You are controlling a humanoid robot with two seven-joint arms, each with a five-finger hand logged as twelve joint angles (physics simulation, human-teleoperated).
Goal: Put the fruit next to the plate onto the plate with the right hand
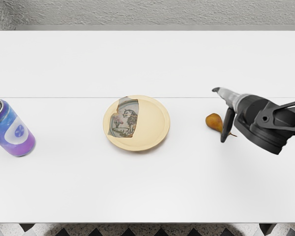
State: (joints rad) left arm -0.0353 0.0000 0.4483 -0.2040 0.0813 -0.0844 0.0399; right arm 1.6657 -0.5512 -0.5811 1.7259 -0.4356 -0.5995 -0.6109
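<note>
While the right hand (240,109) hung over the table's right side, its fingers (227,125) were spread apart and gripped nothing; one pointed down just beside the pear (214,121), which lay on the white table (147,187), right of the plate (155,120); a purple can (10,130) lay tilted at the far left.

One plate (160,123) is counted on the single worktop (147,187), and one piece of fruit, a pear (214,121), is counted with it. One drink can (10,130) is also counted, so that three loose things are tallied in all. One hand, the right hand (246,110), is shown, and two of its fingers (227,125) can be told apart.
</note>
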